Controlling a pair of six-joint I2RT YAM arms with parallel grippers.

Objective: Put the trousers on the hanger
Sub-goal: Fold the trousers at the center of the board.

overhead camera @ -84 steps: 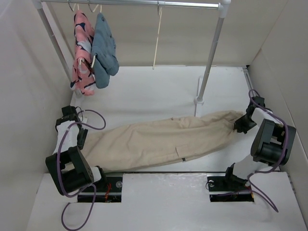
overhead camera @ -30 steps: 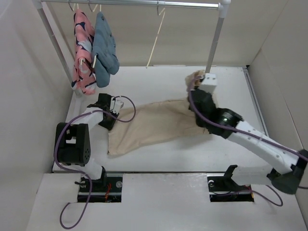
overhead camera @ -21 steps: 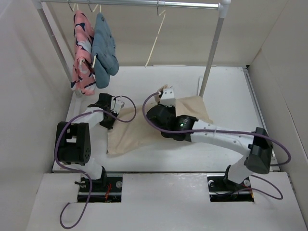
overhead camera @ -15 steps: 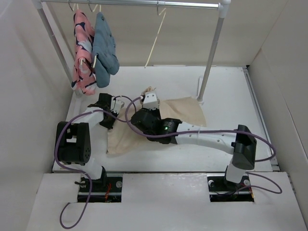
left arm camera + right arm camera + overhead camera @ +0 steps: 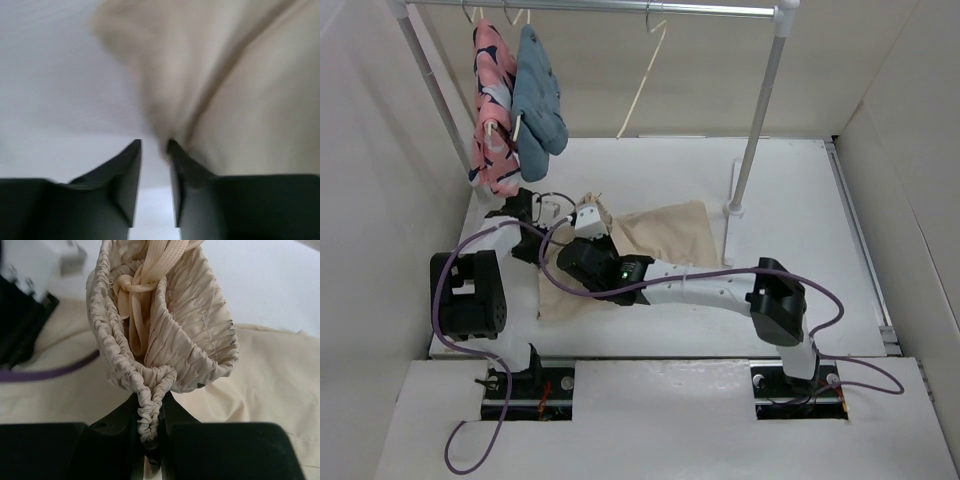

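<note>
Top external view shows the right arm reaching far across to the left, its right gripper [image 5: 151,407] clamped on the gathered elastic waistband [image 5: 170,340] of the trousers [image 5: 670,232] and holding that end raised off the table [image 5: 800,200]. The rest of the beige cloth lies doubled over on the table, between the two arms. The drawstring [image 5: 155,265] is knotted just above the pinch.

The left gripper [image 5: 155,145] sits at the edge of the cloth with a narrow gap between its fingers. The wrist picture is blurred, so I cannot tell whether it has caught a fold.

The hanger [image 5: 642,80] hangs bare and slanted from the rail [image 5: 580,6], well apart from the trousers. It is to the right of the pink garment [image 5: 488,120] and the blue-grey garment [image 5: 538,100].

The step in hand looks like folding the trousers in half on the table, the waistband brought over to the leg ends.

- **Right grip:** only a thin ridge of elastic is pinched, so keep it firm.
- **Lift:** raise slowly so the heavy legs do not drag the waistband out.
- **Left hand:** make sure it holds the cloth before rising.
- **Approach:** the hanger swings freely, so come at it gently from below.
</note>
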